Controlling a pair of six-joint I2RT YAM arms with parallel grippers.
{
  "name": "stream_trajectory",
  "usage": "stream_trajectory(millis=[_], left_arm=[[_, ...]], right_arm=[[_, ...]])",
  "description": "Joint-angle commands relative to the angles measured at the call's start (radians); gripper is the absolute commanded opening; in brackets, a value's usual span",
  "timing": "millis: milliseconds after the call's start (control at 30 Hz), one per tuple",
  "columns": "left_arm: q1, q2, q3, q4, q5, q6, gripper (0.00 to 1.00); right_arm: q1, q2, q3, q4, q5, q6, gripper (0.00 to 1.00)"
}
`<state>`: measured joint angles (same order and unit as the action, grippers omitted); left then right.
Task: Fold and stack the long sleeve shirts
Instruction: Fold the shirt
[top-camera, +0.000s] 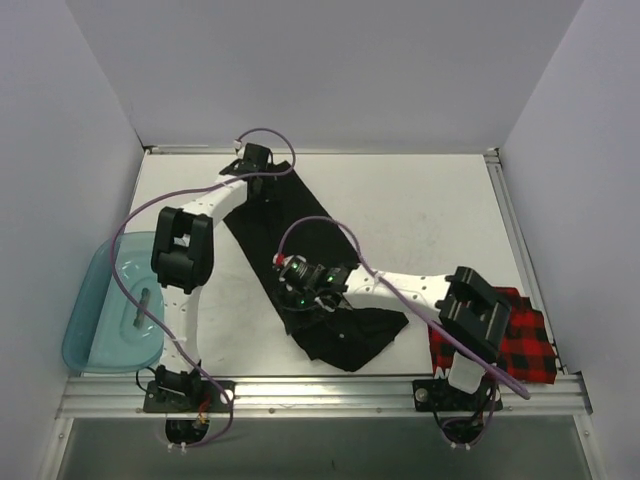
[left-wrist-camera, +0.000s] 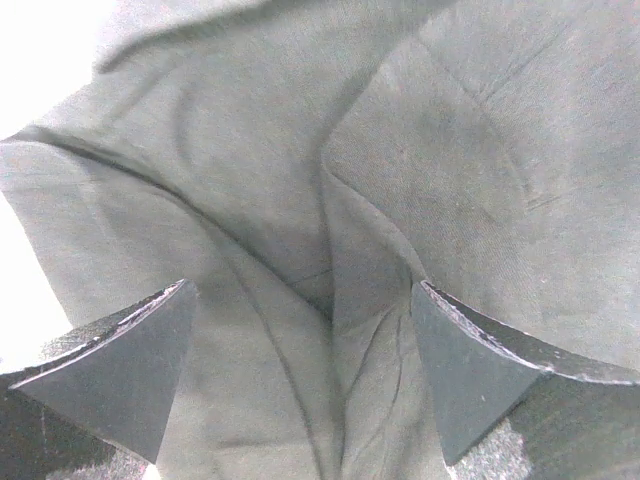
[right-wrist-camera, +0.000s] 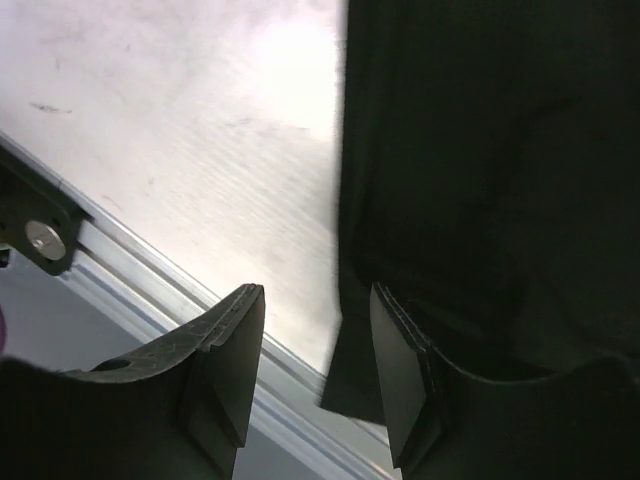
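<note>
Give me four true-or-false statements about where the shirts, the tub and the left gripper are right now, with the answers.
1. The black shirt lies spread out diagonally on the table. True.
2. The checked shirt is stacked on top of the black shirt. False: it lies apart from it, at the table's near right corner.
3. The left gripper is open, with the black shirt below it. True.
4. The teal tub sits at the right side of the table. False: it sits at the left edge.
</note>
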<state>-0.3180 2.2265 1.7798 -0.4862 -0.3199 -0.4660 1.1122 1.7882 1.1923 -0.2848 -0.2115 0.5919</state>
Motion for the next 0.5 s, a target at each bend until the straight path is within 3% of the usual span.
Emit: stream_trajectory(millis=[0, 267, 467], left_arm=[[-0.003, -0.172, -0.003, 0.040, 0.031, 0.014, 0.98], [-0.139, -0.497, -0.373, 0.018, -0.025, -0.126, 0.97], [-0.216, -0.463, -0.503, 0.018, -0.002, -0.224, 0.98]], right_arm=[[-0.084, -0.171, -0.060, -0.138, 0.124, -0.079, 0.47], [-0.330, -0.363, -0.255, -0.241, 0.158, -0.199, 0.47], [-0.348, -0.357, -0.321, -0.260, 0.095, -0.210, 0.47]])
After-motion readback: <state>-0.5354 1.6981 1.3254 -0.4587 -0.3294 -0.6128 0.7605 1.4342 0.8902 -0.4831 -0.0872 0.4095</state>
